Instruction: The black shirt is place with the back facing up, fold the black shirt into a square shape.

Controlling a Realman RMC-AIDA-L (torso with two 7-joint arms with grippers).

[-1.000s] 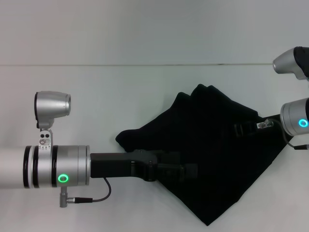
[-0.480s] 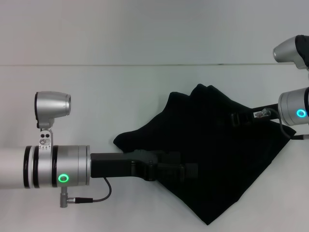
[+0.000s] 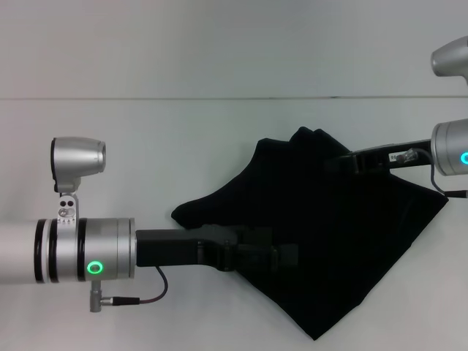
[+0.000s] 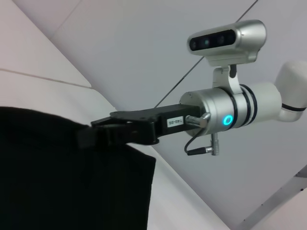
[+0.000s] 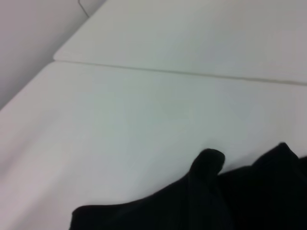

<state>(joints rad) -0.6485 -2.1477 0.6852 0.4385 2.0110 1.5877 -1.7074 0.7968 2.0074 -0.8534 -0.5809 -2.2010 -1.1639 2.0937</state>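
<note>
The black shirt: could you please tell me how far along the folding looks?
Midway. The black shirt is bunched into a lopsided shape, not a square. The left gripper holds its near side and the right gripper grips its far edge, lifted in the left wrist view. Squaring and flattening remain.

The large black soft-fabric shirt [image 3: 322, 234] lies on the table [image 3: 183, 146] between my left claw [image 3: 289, 257] and right claw [image 3: 338, 163].
</note>
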